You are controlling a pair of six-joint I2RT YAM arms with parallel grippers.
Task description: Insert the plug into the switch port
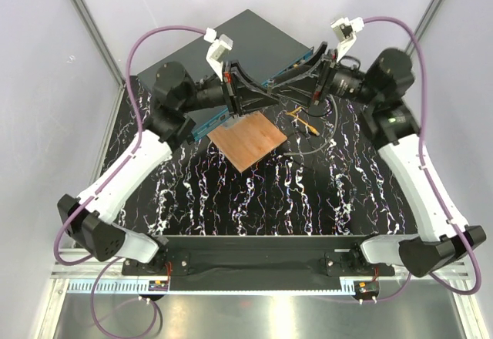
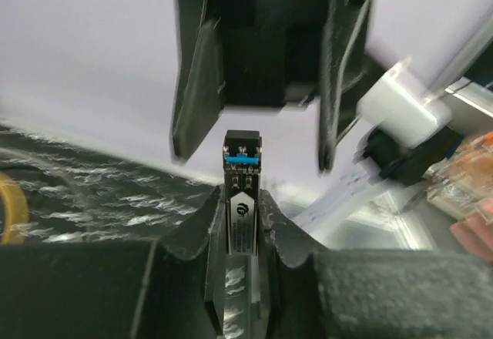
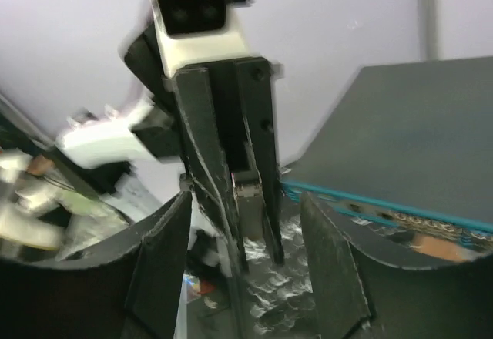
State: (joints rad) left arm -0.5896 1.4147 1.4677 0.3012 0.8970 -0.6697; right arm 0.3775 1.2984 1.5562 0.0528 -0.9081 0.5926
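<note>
Looking through the left wrist camera, I see the plug (image 2: 241, 171) pinched between the 2 fingers of the left gripper (image 2: 242, 204), which have closed down narrow on its flat metal sides. Its free end sticks out past those fingertips.

That free end sits in the gap of the right gripper (image 3: 245, 200), whose 2 fingers (image 3: 166, 270) stand wide, 1 on each side. As far as I can tell, neither one touches the plug.

The plug is a slim silver metal bar with a small round mark on its face. It has a blue band and a black cap at the free end.

Relative to the switch box (image 3: 408, 115), the plug hangs in the air just off the middle of the front edge, clear of the teal front face. The row of small ports (image 3: 400, 214) along that face is in view, and the plug is in none of them. A wooden board (image 1: 248, 140) lies flat in front of the box.
</note>
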